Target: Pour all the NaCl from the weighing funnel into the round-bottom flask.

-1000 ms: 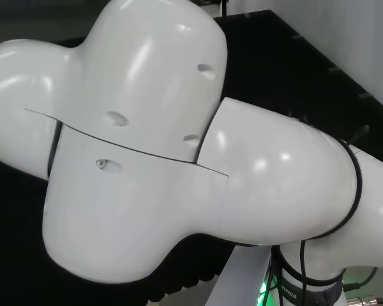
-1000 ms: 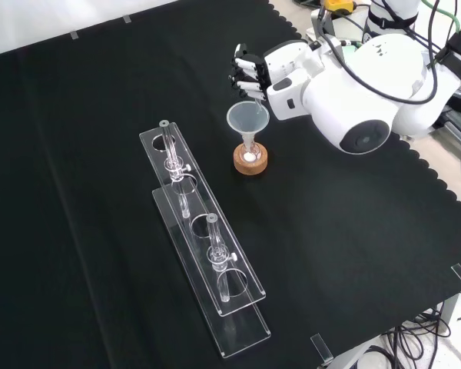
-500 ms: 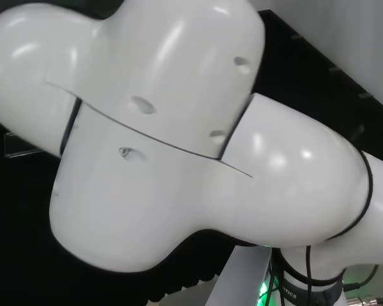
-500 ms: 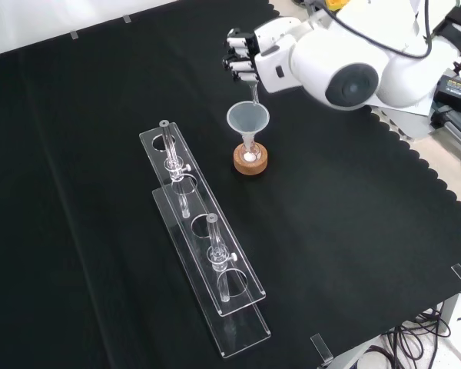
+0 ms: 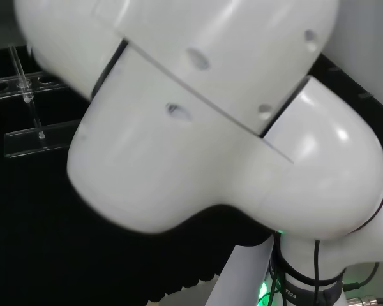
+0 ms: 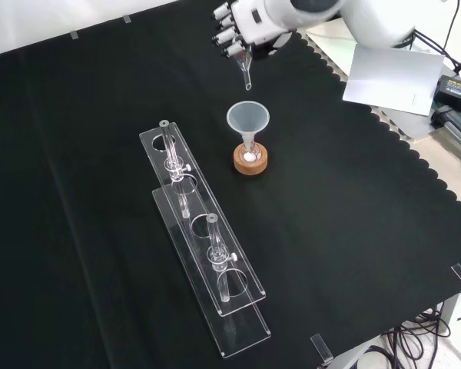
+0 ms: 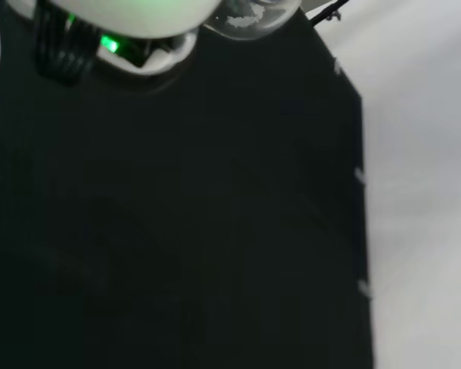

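Observation:
In the front view the hand (image 6: 242, 23) is high at the top, its fingers curled round a clear weighing funnel (image 6: 246, 71) whose thin stem points down. The stem's tip hangs above and slightly behind a translucent funnel (image 6: 248, 119). That funnel stands in the neck of the small round-bottom flask (image 6: 250, 154) on a cork ring (image 6: 250, 164). White powder lies in the flask's bottom. A clear glass bulb with white specks (image 7: 253, 14) is at the edge of the wrist view over black cloth.
A long clear rack (image 6: 203, 254) holding two upright glass tubes lies left of and nearer than the flask; its end is also seen in the head view as the clear rack (image 5: 25, 83). White paper (image 6: 384, 73) lies off the cloth's scalloped right edge. The arm's white links (image 5: 210, 127) loom large.
The hand has risen and drawn back from the funnel's mouth, carrying the weighing funnel with it. The arm's big link has swung up to the top edge of the front view.

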`<state>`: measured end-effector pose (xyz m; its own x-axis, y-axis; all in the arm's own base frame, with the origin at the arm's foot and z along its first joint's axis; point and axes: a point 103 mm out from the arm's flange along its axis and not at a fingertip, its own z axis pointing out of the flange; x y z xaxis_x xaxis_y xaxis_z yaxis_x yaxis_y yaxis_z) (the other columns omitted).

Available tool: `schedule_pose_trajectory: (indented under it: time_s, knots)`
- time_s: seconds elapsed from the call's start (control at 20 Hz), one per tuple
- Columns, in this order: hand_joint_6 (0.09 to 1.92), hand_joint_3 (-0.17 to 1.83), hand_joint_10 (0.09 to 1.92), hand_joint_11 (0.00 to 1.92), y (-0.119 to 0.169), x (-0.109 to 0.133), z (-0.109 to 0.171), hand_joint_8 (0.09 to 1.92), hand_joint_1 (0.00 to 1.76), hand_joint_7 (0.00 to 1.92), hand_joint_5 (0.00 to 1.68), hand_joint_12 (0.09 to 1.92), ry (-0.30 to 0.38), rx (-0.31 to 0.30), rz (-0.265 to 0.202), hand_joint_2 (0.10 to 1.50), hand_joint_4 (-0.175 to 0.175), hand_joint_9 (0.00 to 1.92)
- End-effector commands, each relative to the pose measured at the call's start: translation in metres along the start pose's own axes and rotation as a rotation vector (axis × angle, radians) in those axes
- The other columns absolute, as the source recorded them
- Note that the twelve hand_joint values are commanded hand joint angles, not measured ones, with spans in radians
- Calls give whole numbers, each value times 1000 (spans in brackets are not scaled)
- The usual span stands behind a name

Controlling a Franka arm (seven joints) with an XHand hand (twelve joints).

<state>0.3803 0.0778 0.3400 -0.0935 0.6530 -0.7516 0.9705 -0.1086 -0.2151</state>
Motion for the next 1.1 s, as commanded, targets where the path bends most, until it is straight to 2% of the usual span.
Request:
schedule_pose_trajectory:
  time_s: [0.05, 0.35, 0.5, 0.95, 1.1]
  knots:
    - [306, 604, 87, 1088, 9, -27, 32, 558, 1158, 877, 1452, 852, 392, 37, -39, 629, 175, 1299]
    - [306, 603, 87, 1088, 19, -50, 49, 558, 1158, 877, 1452, 852, 526, 78, -7, 629, 175, 1299]
    - [306, 603, 87, 1087, 24, -60, 55, 558, 1158, 877, 1452, 852, 561, 90, 10, 629, 175, 1299]
    - [306, 602, 87, 1086, 46, -83, 78, 559, 1158, 876, 1452, 853, 591, 126, 44, 630, 175, 1298]
    - [306, 602, 87, 1085, 53, -89, 86, 559, 1157, 876, 1452, 853, 581, 132, 52, 630, 175, 1298]
